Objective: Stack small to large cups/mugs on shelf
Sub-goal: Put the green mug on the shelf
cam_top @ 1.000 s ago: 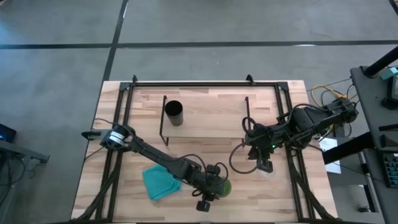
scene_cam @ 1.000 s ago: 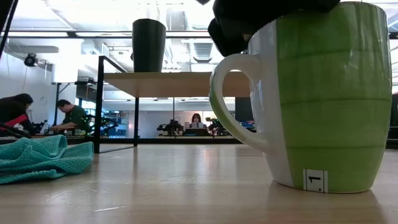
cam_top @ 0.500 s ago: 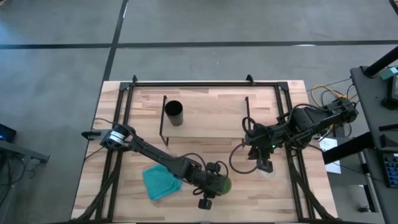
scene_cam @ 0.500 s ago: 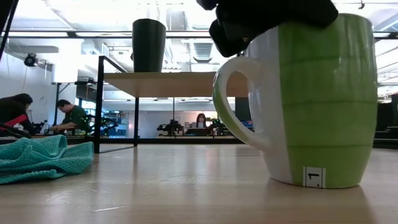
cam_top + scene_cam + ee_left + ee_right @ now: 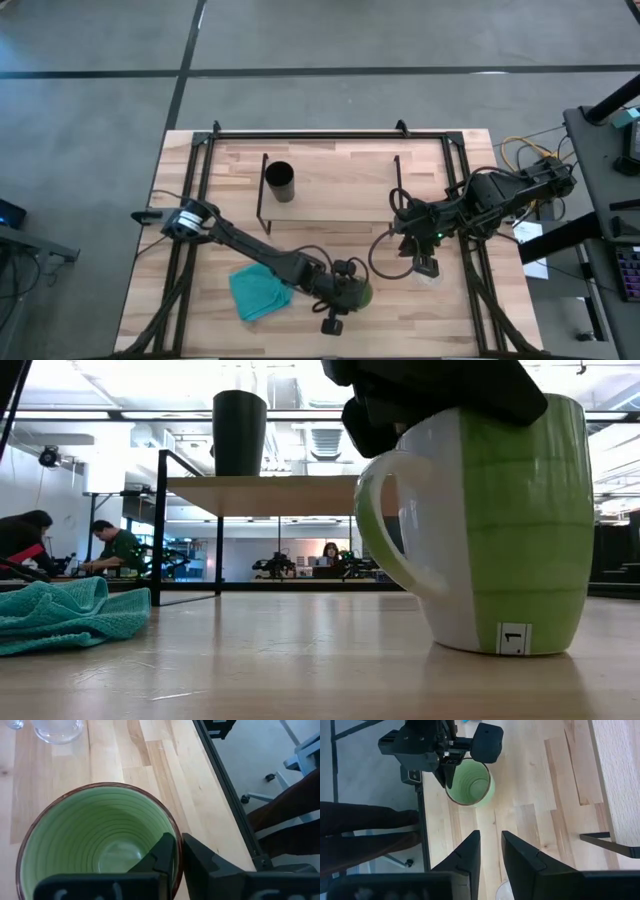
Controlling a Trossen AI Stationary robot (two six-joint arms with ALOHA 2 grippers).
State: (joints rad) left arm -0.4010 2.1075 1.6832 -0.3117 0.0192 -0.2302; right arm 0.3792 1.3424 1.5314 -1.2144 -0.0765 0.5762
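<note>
In the high view, the shelf (image 5: 330, 195) sits in the middle of the table (image 5: 470, 320), and the black cup (image 5: 279, 181) stands on the shelf's left end. The cloth (image 5: 258, 291) lies at the lower left of the table, and the mug (image 5: 355, 295) stands just to its right, near the bottom edge. The glass cup (image 5: 431, 279) stands further right, below the right end of the shelf.

Open-plan lab/office: people (image 5: 110, 547) seated at desks (far background), ceiling ducts (image 5: 320, 440), grey concrete floor (image 5: 320, 40).
</note>
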